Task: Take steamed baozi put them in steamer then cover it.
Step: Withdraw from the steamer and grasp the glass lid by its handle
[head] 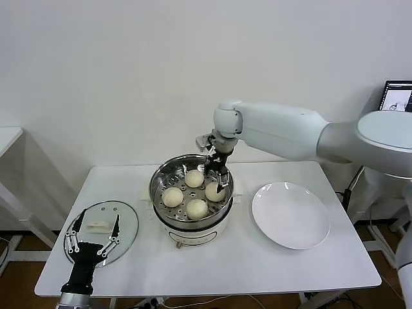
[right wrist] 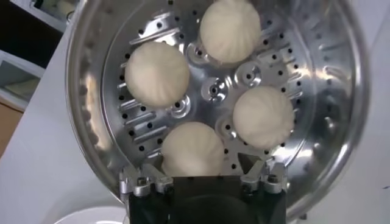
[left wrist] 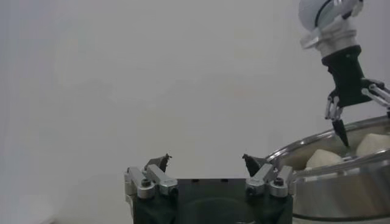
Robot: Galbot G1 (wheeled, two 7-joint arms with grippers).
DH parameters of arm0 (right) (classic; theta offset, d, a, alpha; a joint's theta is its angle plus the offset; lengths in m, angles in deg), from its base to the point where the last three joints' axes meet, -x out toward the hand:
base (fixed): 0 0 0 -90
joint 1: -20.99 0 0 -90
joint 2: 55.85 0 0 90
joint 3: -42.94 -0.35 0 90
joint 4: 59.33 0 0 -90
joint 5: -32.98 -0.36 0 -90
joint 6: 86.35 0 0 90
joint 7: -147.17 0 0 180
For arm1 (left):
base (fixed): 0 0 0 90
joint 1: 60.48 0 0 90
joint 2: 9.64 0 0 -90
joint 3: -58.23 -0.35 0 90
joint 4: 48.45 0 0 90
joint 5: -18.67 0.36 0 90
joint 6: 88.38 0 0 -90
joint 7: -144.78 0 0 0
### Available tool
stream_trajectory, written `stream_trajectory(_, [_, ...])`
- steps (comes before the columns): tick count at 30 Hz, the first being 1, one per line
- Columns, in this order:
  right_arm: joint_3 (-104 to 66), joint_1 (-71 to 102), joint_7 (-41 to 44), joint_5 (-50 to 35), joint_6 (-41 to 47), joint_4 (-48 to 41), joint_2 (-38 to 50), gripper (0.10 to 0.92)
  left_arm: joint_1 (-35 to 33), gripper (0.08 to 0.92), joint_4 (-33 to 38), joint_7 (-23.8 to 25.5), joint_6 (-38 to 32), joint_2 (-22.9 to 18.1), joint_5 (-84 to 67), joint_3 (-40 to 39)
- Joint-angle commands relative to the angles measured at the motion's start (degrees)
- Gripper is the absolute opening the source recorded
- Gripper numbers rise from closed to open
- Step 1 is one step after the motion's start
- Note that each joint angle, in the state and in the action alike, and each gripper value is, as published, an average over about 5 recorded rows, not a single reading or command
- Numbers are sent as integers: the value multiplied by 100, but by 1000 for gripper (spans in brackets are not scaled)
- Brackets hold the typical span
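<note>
Cream-white, four steamed baozi [head: 194, 177] sit inside the steel steamer [head: 159, 181] at the frame's centre. The right gripper [head: 222, 187] hangs over the rightmost bun, fingers spread wide and holding nothing. One glass cover [head: 124, 222] lies lower left beneath the wide-open left gripper [head: 94, 243]; one white plate [head: 291, 215] lies right.

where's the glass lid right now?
In the head view the glass lid lies flat on the table's near-left corner, left of the steamer, with the open left tool over it.
</note>
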Motion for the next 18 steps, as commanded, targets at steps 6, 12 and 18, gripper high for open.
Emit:
stream_trajectory(6, [-1141,173,-3780,-983,-1125,1904,2790,823,154,823,59,-148,185,33,299,172])
stream_trajectory(12, [-2539,1888,-7415,-1096,-1862,2519,3697,823,311,823,-139,-549,323,111,1244,193])
stream_trajectory(18, [-5786,5247,-8115,-810,-2345,2667,4049,823,538,823,-449,-899,625,188,2816,224])
